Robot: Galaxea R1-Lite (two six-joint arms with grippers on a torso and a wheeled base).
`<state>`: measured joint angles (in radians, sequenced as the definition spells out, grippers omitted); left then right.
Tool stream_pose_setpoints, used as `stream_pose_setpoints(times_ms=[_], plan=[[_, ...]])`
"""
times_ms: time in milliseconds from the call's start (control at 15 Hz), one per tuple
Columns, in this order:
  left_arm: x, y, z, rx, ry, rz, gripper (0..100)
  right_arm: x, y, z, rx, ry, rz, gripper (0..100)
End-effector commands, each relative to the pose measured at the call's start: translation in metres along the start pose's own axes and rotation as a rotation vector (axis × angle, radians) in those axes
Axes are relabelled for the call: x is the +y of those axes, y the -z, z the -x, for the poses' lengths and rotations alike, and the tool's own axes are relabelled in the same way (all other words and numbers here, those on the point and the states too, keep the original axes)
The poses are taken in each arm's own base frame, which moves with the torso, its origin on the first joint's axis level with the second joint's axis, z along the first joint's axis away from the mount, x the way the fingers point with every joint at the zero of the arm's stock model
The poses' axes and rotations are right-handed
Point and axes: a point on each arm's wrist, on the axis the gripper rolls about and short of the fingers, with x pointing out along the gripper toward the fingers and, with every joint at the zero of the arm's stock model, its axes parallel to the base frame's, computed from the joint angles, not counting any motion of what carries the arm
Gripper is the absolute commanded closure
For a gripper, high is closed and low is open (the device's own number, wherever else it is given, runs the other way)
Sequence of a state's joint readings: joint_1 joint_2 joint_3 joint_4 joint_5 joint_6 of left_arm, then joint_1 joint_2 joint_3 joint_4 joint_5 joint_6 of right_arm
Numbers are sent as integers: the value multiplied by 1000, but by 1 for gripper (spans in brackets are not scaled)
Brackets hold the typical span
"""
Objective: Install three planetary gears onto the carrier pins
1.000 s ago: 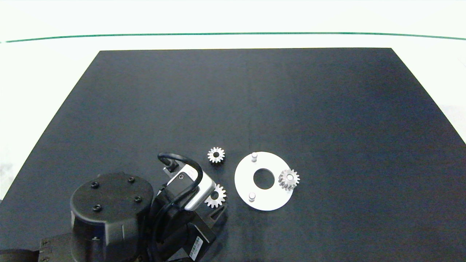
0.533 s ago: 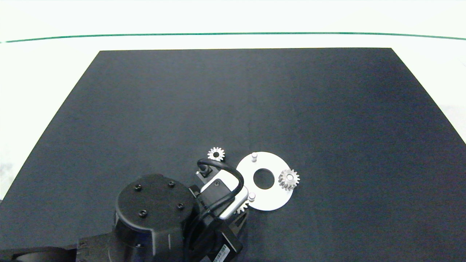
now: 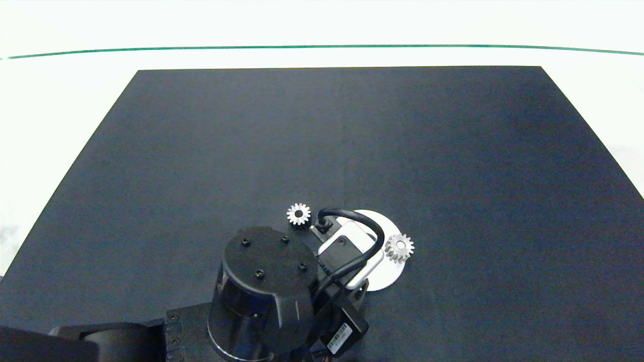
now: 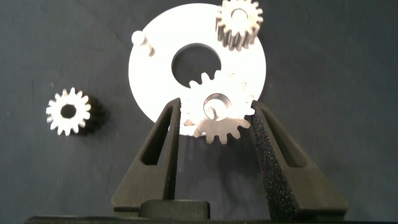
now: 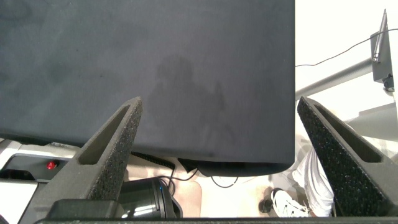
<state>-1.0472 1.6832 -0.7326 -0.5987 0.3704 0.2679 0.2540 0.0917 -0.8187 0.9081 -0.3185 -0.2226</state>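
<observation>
Toothed silvery gear (image 4: 217, 114) sits pinched between the left tool's (image 4: 215, 118) foam-padded fingers over the flat white disc (image 4: 155, 71).

Large black matte rectangular tabletop (image 3: 352, 141), above a white floor (image 3: 60, 100), with pale margins at both sides and beyond the far edge. Thin green line (image 3: 322, 47) across the white surface past the tabletop's far edge. From the right wrist: below the tabletop's edge, a dark box with a small red light (image 5: 51, 166) (kind not clear). Nearby, a thin black cable (image 5: 336, 53), a grey metal bar (image 5: 348, 74), and a person's white shoe (image 5: 283, 202).
</observation>
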Motion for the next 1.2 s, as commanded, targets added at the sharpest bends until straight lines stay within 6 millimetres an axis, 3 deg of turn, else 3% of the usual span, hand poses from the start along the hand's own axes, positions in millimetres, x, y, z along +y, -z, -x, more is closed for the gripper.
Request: stream_pose_setpoints(times_ms=[67,1200], plan=[[-4,2,-10,16,0,-9,90,0,1,0,3,-1,3,0],[0,12,-21,58,-18,-18,90,-2,-1,3,-12,1,-2,0]])
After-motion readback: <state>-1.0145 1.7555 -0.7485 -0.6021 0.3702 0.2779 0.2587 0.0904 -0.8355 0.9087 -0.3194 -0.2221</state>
